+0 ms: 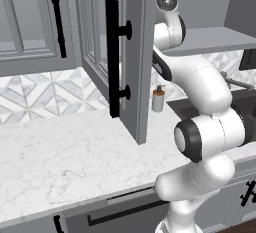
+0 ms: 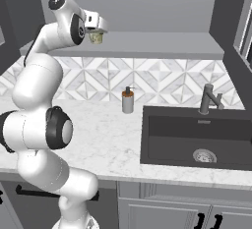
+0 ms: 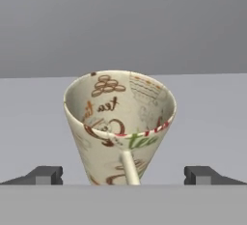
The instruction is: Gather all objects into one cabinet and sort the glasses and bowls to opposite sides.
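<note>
The beige cup, pale with brown and green markings, stands upright on the flat grey shelf of the cabinet. My gripper is open, its dark fingertips wide apart on either side of the cup's base, not touching it. From the right base view, the cup sits at the left end of the shelf, right under the gripper. The cabinet's framed door with its long black bar handle stands open in front of the arm.
A soap dispenser stands on the marble counter by the backsplash. A dark sink with a faucet lies to the right. A second wall cabinet is shut at the left.
</note>
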{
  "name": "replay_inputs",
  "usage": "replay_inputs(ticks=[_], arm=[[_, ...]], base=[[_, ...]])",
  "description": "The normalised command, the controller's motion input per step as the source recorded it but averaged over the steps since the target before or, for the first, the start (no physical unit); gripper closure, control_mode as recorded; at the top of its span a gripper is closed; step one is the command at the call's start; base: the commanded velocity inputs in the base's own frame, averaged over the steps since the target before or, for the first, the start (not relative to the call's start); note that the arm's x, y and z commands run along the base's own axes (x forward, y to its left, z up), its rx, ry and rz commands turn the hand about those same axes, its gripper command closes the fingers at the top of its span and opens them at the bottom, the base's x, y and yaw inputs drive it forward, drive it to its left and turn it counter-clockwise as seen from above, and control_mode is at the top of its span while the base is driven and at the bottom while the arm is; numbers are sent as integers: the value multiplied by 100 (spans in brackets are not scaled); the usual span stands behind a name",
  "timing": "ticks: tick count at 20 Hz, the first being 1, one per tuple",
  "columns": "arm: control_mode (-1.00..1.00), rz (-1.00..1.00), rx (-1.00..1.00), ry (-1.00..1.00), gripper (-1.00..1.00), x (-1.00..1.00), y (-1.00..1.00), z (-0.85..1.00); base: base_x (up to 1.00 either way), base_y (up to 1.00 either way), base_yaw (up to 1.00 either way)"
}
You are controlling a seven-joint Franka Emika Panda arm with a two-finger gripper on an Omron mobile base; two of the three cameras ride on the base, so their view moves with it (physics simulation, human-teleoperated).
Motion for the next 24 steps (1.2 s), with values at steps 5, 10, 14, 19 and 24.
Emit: replay_inputs(ticks=[5, 10, 14, 19, 24], arm=[[-100, 0, 0, 0, 100, 0, 0, -1], [-100, 0, 0, 0, 100, 0, 0, 0], [-100, 0, 0, 0, 100, 0, 0, 0], [-100, 0, 0, 0, 100, 0, 0, 0], [-100, 0, 0, 0, 100, 0, 0, 0]], base=[[0, 0, 0], [0, 0, 0], [0, 0, 0], [0, 0, 0], [0, 0, 0]])
